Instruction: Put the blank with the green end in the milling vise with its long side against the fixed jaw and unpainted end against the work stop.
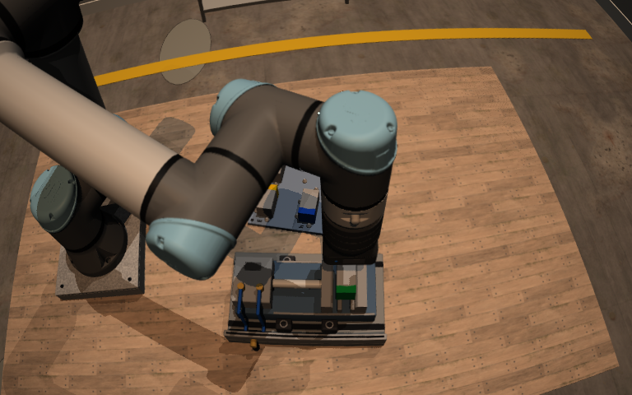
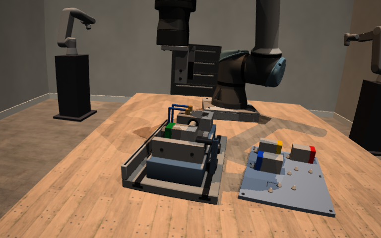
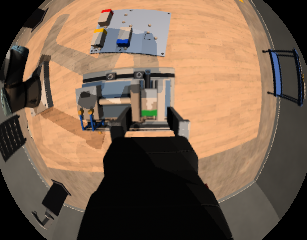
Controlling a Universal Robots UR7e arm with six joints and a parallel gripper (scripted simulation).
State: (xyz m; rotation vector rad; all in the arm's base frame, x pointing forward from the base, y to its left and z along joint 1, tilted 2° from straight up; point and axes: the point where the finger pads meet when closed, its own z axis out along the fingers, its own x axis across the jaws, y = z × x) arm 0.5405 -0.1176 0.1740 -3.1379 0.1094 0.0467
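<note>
The blank with the green end (image 2: 180, 131) lies flat between the jaws of the milling vise (image 2: 178, 153). It sits just behind the fixed jaw (image 2: 177, 150), and I cannot tell whether it touches it. Its green end (image 2: 168, 130) points left, away from the work stop rod (image 2: 203, 141). The blank also shows in the overhead view (image 1: 346, 291) and in the wrist view (image 3: 149, 104). My gripper (image 2: 190, 76) hangs high above the vise, open and empty. In the overhead view the wrist (image 1: 354, 220) hides the fingers.
The grey plate (image 2: 286, 179) to the right of the vise holds a yellow-ended blank (image 2: 271, 146), a blue-ended blank (image 2: 269, 162) and a red-ended blank (image 2: 302, 153), all apart from each other. Blue hoses (image 2: 174, 110) rise from the end block behind the moving jaw. The robot base (image 2: 230, 103) stands behind.
</note>
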